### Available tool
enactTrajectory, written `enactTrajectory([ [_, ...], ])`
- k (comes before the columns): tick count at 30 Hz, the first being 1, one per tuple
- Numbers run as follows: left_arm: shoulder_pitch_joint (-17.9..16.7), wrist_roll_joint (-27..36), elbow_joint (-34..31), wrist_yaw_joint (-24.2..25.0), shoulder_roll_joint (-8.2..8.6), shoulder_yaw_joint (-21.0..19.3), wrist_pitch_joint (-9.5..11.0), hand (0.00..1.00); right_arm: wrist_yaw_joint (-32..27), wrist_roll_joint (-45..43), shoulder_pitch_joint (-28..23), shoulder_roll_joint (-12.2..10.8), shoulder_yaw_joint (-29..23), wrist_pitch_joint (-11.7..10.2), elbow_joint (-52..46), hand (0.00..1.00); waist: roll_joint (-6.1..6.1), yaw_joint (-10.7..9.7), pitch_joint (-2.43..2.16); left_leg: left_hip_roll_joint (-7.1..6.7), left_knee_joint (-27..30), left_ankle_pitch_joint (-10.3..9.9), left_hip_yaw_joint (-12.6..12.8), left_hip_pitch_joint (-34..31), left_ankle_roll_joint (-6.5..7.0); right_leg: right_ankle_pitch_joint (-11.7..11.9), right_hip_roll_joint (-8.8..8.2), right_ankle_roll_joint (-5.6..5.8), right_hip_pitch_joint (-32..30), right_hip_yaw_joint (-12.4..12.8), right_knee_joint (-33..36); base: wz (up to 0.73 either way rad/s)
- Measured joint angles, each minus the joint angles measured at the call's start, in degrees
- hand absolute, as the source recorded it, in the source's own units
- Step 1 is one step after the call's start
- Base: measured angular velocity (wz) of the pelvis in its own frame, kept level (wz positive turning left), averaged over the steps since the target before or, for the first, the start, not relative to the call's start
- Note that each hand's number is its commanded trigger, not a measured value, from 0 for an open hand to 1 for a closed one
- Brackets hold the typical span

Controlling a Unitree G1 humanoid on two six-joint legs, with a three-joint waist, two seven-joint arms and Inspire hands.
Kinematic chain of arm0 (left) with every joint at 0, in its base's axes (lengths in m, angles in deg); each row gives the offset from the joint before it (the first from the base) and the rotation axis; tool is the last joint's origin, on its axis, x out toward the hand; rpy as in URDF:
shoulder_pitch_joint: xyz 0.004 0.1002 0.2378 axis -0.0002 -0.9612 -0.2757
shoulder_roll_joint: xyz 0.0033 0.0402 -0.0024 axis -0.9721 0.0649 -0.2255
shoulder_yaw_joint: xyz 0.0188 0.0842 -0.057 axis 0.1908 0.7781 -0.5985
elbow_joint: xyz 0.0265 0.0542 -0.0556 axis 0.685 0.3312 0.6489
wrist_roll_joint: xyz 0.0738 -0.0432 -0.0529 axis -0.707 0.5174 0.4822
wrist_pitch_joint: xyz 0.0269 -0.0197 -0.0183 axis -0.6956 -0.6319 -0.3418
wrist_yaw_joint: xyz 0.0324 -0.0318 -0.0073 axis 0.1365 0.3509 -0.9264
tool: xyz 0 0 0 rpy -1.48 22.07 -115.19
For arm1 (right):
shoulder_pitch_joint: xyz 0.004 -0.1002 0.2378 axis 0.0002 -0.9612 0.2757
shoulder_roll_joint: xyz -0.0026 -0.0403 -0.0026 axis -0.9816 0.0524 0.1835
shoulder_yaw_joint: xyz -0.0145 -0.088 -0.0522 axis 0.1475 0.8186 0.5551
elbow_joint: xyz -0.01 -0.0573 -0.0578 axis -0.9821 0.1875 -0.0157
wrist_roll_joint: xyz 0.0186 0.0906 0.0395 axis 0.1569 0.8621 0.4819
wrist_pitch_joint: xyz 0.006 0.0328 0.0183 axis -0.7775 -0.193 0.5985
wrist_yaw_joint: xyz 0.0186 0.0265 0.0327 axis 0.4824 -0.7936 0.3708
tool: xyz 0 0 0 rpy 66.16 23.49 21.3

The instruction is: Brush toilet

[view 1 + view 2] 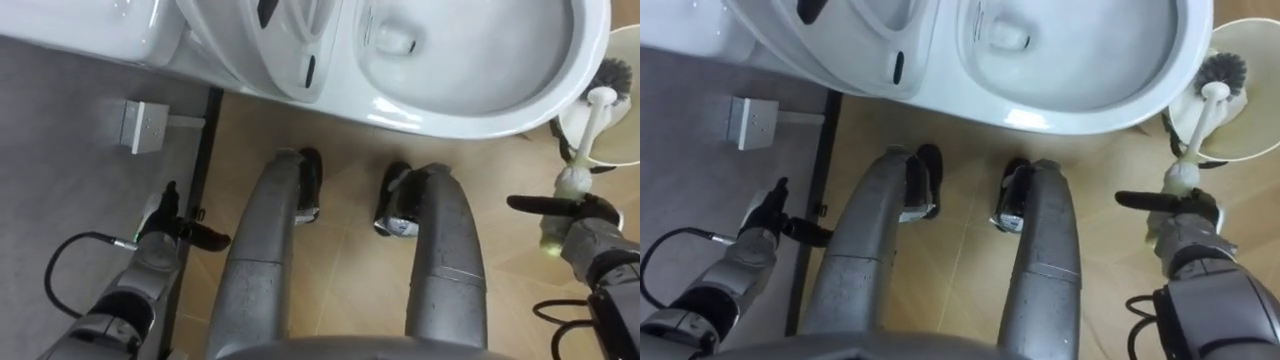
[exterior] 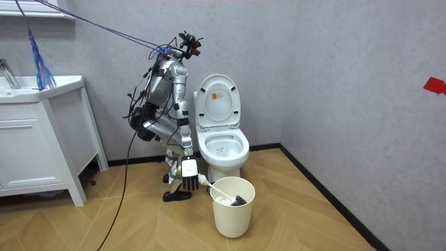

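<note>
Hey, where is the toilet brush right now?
In the eye views the toilet brush is at the robot's right, its handle beside the open right hand and its bristle head in the cream bucket beside the toilet bowl.

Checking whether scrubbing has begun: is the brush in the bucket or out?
In: the head of the brush sits inside the bucket beside the toilet, with the right hand open beside the handle.

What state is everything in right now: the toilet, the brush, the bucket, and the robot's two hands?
Toilet: lid raised, bowl uncovered.
Brush: head down in the bucket, handle not gripped.
Bucket: upright on the floor beside the toilet.
Right hand: open beside the brush handle.
Left hand: open and empty, low at the robot's side.
</note>
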Motion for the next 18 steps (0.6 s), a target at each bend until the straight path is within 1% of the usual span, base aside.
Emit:
enactTrajectory([
  [2, 0.0, 1.8, 0.0, 0.3, 0.0, 0.0, 0.1, 0.0, 1.0, 0.0, -0.1, 0.3, 0.5, 0.4, 0.4, 1.0, 0.27, 0.0, 0.14, -0.29, 0.8, -0.5, -0.1, -0.1, -0.23, -0.6, -0.12, -0.1, -0.2, 0.0, 1.1, 0.09],
  [4, 0.0, 2.0, 0.3, 0.4, 0.0, 0.0, 0.1, 0.0, 1.4, 0.3, -0.1, 0.3, 0.6, 0.5, 0.7, 1.0, 0.29, 0.1, 0.15, -0.17, 1.2, -0.9, -0.1, -0.2, -0.42, -0.9, 0.05, -0.14, -0.2, 0.3, 1.4, 0.0],
  [9, -0.3, 2.2, 1.0, 0.5, 0.01, 0.0, -0.2, 0.0, 1.9, 1.3, -0.4, 0.3, 0.6, 0.6, 2.0, 1.0, 0.28, 0.1, 0.15, -0.15, 1.2, -0.9, -0.1, -0.1, -0.43, -0.9, 0.16, -0.12, -0.2, 0.3, 1.4, 0.0],
  [14, -0.4, 5.3, 1.1, 0.5, 0.01, 0.0, -0.3, 0.0, 2.2, 2.2, -0.7, 0.3, 0.7, 0.7, 2.3, 1.0, 0.26, -0.1, 0.14, -0.14, 1.2, -0.9, -0.1, 0.0, -0.42, -0.9, 0.17, -0.12, 0.0, 0.1, 1.3, 0.0],
  [18, -0.4, 6.5, 2.0, 0.5, -0.11, 0.0, -0.2, 0.0, 2.2, 2.8, -0.8, 0.3, 0.6, 1.0, 2.3, 1.0, 0.07, -0.2, 0.1, 0.02, 0.8, -0.7, -0.1, 0.7, -0.16, -0.8, 0.24, -0.13, 0.7, 0.2, 0.7, -0.02],
])
